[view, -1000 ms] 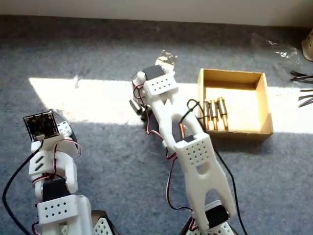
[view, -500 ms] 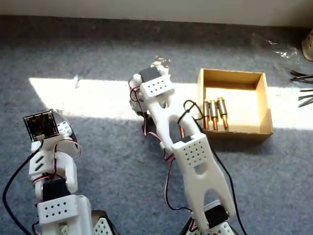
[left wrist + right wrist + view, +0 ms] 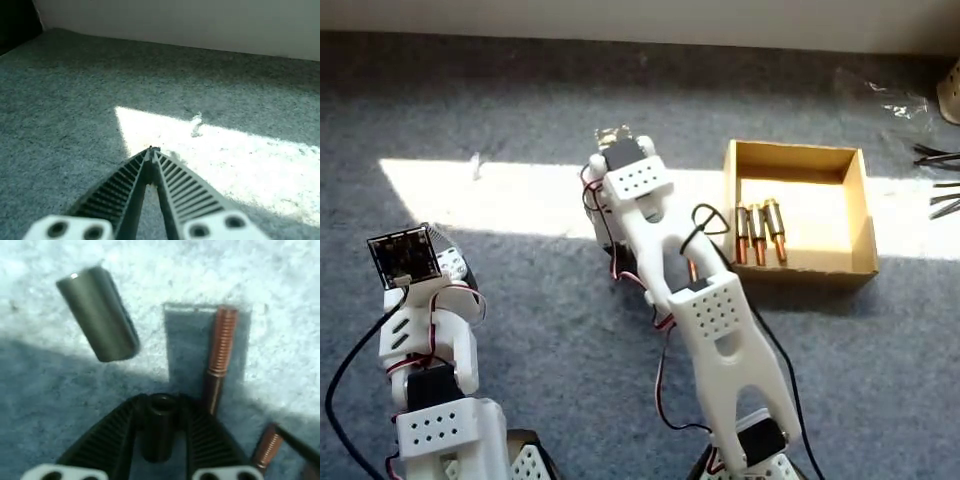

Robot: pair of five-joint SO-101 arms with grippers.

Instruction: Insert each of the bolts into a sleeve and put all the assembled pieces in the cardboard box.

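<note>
Now | high: box [image 3: 865,215] holds three pieces [image 3: 760,233] | left wrist: left gripper [image 3: 151,150] closed, empty, far from box | right wrist: right gripper [image 3: 161,402] clamps sleeve [image 3: 159,435], bolt [image 3: 220,345] alongside; sleeve likely stiff, slick, light, so grip mid-barrel

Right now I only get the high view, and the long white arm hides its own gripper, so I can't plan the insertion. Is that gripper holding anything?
Observer: Yes. The right gripper is shut on a dark cylindrical sleeve, with one finger on each side of it.
Operator: And the other arm, is it free to fetch a bolt?
Observer: The left gripper is shut with nothing between its fingers, over the grey carpet.
</note>
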